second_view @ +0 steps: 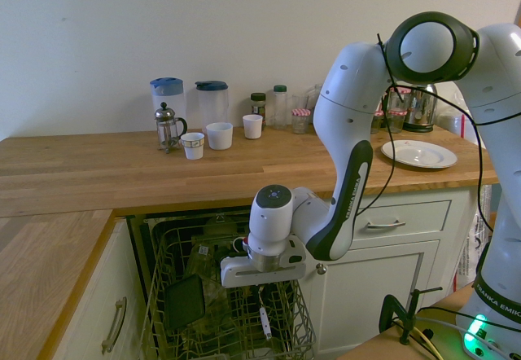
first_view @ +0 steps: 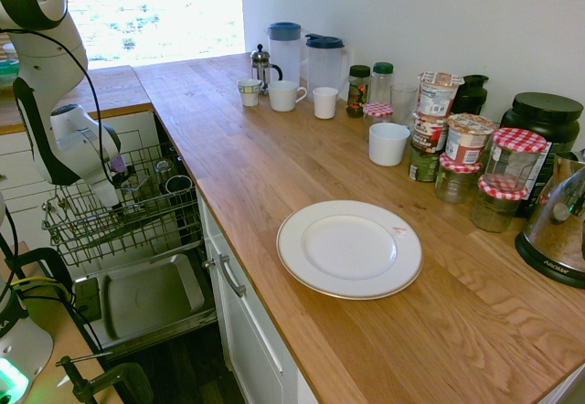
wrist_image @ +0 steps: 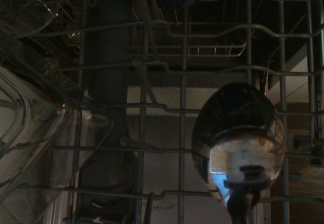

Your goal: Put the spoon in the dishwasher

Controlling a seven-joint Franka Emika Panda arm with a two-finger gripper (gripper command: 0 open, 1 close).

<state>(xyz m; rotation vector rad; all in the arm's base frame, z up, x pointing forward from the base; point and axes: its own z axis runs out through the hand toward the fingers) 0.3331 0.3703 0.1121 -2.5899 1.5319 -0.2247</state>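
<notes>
At lower centre, the spoon (second_view: 264, 315) is gripped by closed fingers (second_view: 260, 290) over the dishwasher (second_view: 232, 315) rack, below a wooden worktop (second_view: 98, 173) carrying a plate (second_view: 418, 154).

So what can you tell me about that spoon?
The spoon is slim, shiny silver metal. It hangs upright, bowl up, from the gripper, its lower end down among the wires of the dishwasher rack. In the wrist view its bowl looms close, mirroring the room. Whether it touches the rack I cannot tell.
</notes>
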